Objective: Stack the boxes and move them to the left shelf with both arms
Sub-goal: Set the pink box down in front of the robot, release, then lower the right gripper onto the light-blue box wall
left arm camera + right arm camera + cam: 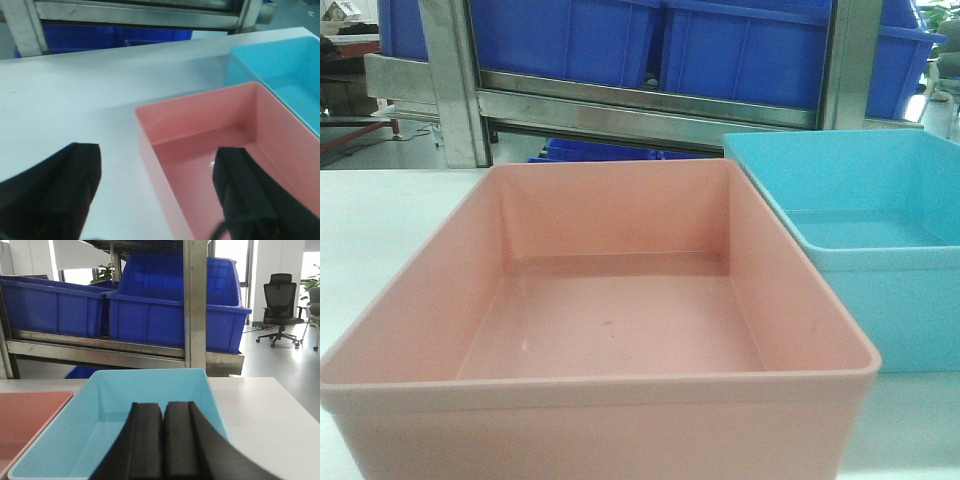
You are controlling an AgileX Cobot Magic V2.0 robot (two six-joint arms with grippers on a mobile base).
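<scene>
Left hand: matte black fingers apart, in the air short of the left wall of the smooth, round-cornered salmon pink tub; finger bases cut off. Right hand: fingers pressed together above the light blue tub. Both tubs sit ahead on the white tabletop. Beyond: steel rack, dark blue bins.

In the front view the right edge cuts off the light blue tub. My left fingers look blurred and are cut off below.
</scene>
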